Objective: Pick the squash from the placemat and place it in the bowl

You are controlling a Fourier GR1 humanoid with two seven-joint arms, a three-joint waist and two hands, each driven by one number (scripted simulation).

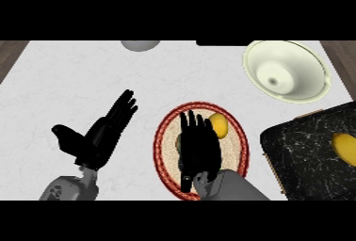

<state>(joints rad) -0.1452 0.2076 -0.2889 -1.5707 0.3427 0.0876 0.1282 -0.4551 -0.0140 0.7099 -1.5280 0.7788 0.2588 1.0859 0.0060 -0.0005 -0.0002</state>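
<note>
A yellow squash (220, 125) lies on the round red-rimmed placemat (239, 155) in the lower middle of the head view. My right hand (198, 150) hovers flat over the placemat with straight fingers, its fingertips just left of the squash and hiding part of it. The pale cream bowl (287, 69) stands at the upper right, apart from the placemat. My left hand (101, 134) rests open at the lower left, fingers pointing up and to the right, holding nothing.
A black marbled board (306, 155) sits at the right edge with a yellow object (345, 148) on it. A grey rounded object (141, 44) shows at the top edge, and a dark shape (219, 43) next to it.
</note>
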